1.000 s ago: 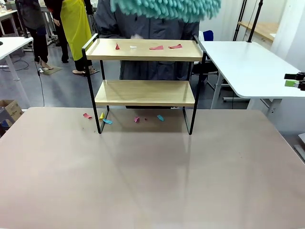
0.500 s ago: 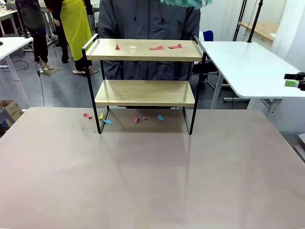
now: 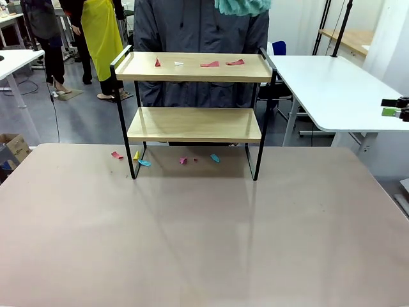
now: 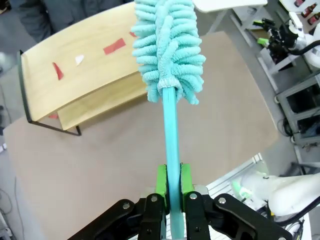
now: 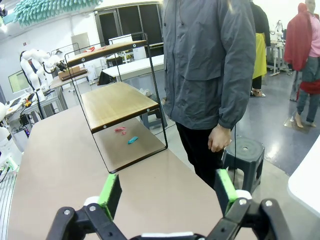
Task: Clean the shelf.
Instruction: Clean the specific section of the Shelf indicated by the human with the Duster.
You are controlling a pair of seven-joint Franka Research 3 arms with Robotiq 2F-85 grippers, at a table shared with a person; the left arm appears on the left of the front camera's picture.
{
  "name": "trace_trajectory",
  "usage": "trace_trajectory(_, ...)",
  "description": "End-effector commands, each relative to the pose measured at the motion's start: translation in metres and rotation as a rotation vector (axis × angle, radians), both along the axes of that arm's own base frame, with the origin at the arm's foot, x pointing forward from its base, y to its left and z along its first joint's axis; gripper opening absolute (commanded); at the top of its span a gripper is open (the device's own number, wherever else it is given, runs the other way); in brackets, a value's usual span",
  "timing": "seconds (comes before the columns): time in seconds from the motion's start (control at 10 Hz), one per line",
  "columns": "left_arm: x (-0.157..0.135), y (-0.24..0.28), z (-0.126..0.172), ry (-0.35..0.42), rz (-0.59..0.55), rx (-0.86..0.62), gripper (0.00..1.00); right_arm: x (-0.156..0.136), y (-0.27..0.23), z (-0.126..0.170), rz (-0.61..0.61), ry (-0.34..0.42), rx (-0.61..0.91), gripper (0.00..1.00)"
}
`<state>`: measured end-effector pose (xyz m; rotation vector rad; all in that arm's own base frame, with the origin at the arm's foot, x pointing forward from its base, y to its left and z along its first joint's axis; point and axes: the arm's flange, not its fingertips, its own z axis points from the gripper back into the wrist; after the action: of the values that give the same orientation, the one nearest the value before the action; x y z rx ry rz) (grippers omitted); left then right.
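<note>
The shelf (image 3: 192, 67) stands at the far middle of the table, with red and white paper scraps (image 3: 209, 63) on its top board; its lower board is bare. My left gripper (image 4: 170, 182) is shut on the handle of a teal fluffy duster (image 4: 167, 45), held high above the shelf's right part; its head tip shows at the top of the front view (image 3: 241, 6). From above, the top board (image 4: 90, 65) carries the scraps (image 4: 114, 46). My right gripper (image 5: 168, 192) stands open and holds nothing, off the table's right side (image 3: 391, 107), facing the shelf (image 5: 117, 102) end-on.
A person in a grey jacket (image 3: 198, 25) stands right behind the shelf, one hand hanging by their side (image 5: 218, 140). Several coloured scraps (image 3: 144, 162) lie on the table under and left of the shelf. A white table (image 3: 332, 83) stands at the right.
The duster head, spread wide across the top of the front view a second ago, has swung so that just its tip shows. The scraps and right gripper have not moved.
</note>
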<state>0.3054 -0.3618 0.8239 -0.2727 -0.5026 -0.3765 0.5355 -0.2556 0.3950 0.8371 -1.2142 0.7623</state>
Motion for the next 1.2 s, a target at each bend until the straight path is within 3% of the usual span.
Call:
trace_trajectory(0.0, -0.006, 0.006, 0.010, -0.022, -0.011, -0.032, 0.13, 0.000, 0.001, 0.002, 0.000, 0.002, -0.003, 1.00)
trace_trajectory(0.2, -0.003, 0.000, 0.004, -0.005, -0.006, -0.007, 0.13, 0.000, 0.001, 0.002, 0.000, 0.002, -0.003, 1.00)
trace_trajectory(0.4, 0.004, -0.044, -0.018, -0.030, 0.023, -0.027, 0.13, 0.000, 0.001, 0.002, 0.000, 0.002, -0.003, 1.00)
trace_trajectory(0.7, 0.021, -0.081, -0.051, -0.062, 0.174, -0.112, 0.13, 0.000, 0.001, 0.002, 0.000, 0.002, -0.003, 1.00)
trace_trajectory(1.1, 0.036, -0.109, -0.090, -0.068, 0.326, -0.113, 0.13, 0.000, 0.001, 0.002, 0.000, 0.002, -0.003, 1.00)
